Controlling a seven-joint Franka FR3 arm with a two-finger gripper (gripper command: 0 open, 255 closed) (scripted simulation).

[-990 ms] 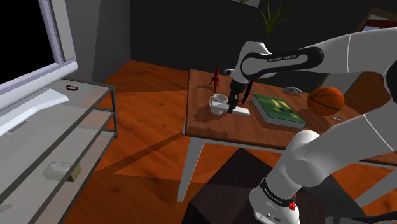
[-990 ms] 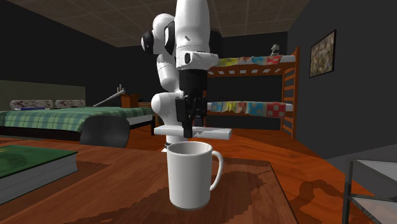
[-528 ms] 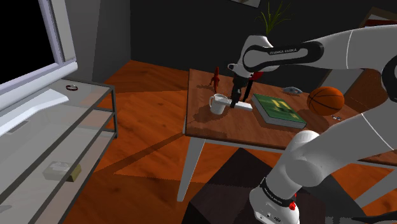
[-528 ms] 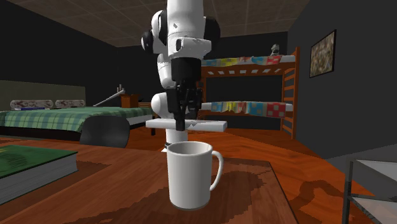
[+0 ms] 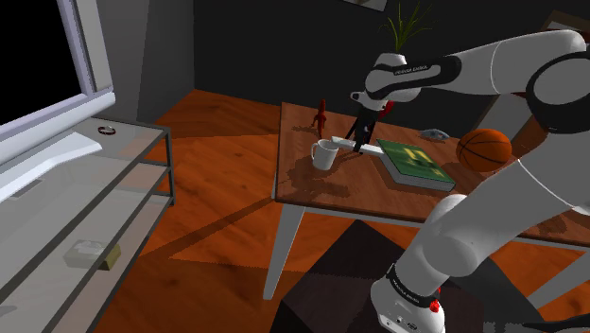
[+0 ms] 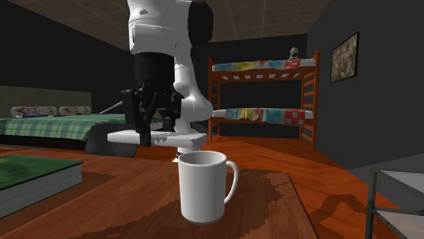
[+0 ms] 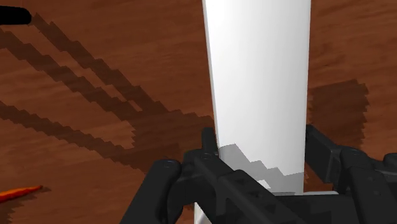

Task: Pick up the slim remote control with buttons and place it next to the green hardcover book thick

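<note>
Over the last second the gripper (image 6: 144,134) has carried the white remote (image 6: 185,139) toward the second exterior view's left. It has gone from behind the white mug (image 6: 202,187) to the side where the green book (image 5: 413,163) lies. The jaws are closed across the remote's narrow width, and it hangs level above the wooden table (image 5: 317,189). We judge the pick done and the transfer underway; setting it down beside the book remains.
</note>
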